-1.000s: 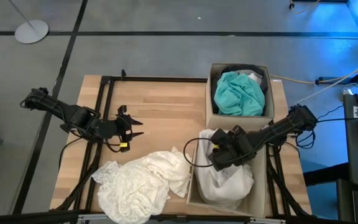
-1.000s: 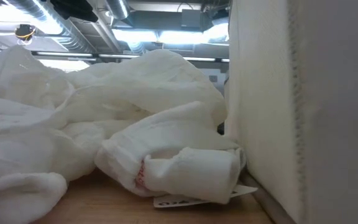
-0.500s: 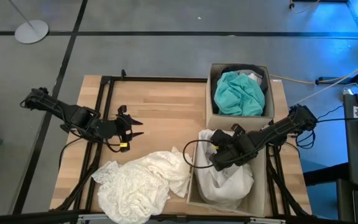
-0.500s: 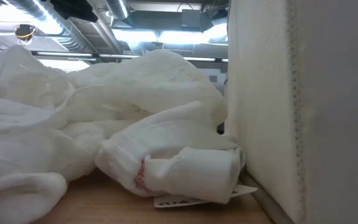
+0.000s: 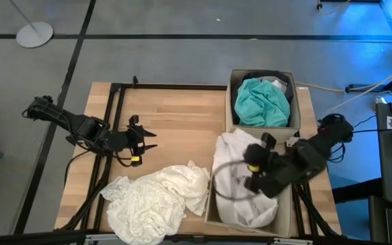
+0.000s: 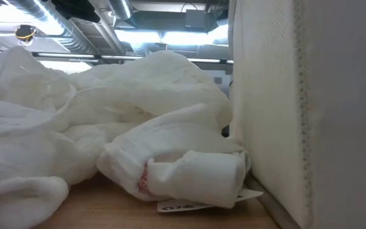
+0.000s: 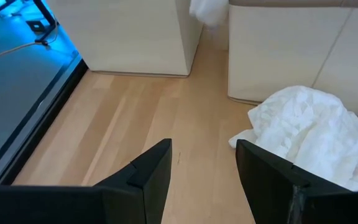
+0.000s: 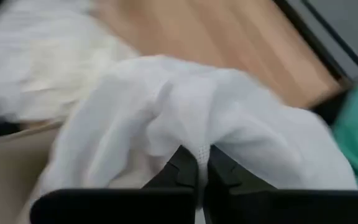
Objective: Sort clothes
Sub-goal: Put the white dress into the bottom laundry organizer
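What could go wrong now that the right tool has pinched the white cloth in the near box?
1. The right tool is shut on only a thin fold of the white garment, so the fabric may slip out.
2. That garment already hangs over the box's rim; part may drop onto the table beside the cream pile.
3. The right arm's cable loop lies on the fabric and might snag it.
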